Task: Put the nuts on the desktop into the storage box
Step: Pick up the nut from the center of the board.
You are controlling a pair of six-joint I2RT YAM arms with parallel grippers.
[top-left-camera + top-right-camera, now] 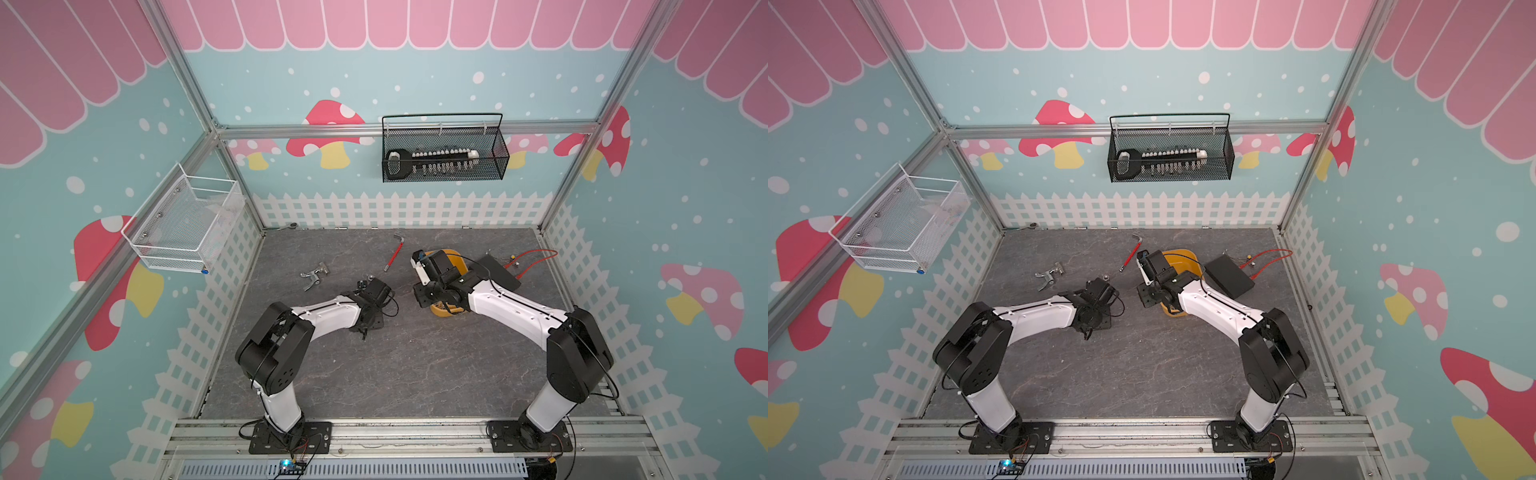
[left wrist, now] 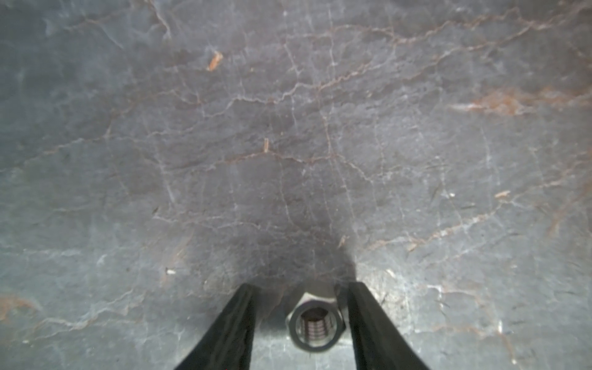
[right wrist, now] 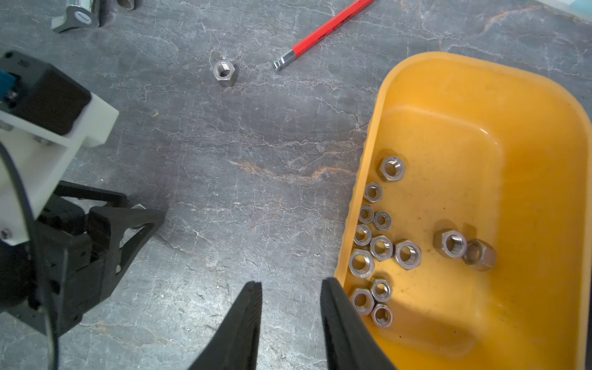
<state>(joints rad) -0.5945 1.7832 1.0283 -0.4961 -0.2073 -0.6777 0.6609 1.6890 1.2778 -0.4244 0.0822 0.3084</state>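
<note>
While one nut [image 2: 316, 323] sits on the desk [image 2: 288, 128] inside my left end effector [image 2: 302, 285], fingers parted and not yet gripping: centre it, pinch its flats squarely, then lift. Also listed: right end effector [image 3: 291, 285], released and empty, at the storage box [image 3: 480, 112] rim. Box holds many nuts [image 3: 381, 248]; one loose nut [image 3: 226, 73] lies apart.

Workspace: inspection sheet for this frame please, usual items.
surface: dark grey veined desktop.
job's things: storage box holds many nuts; one loose nut lies on the desktop; a second nut sits at the left gripper.
clutter: red-handled wrench, silver fitting, black box.
grippers: left gripper open around the second nut, not clamped; right gripper open, empty, at the storage box's edge.
cables: red cable beside the black box.
surroundings: black mesh basket on the back wall, white mesh basket on a side wall.
</note>
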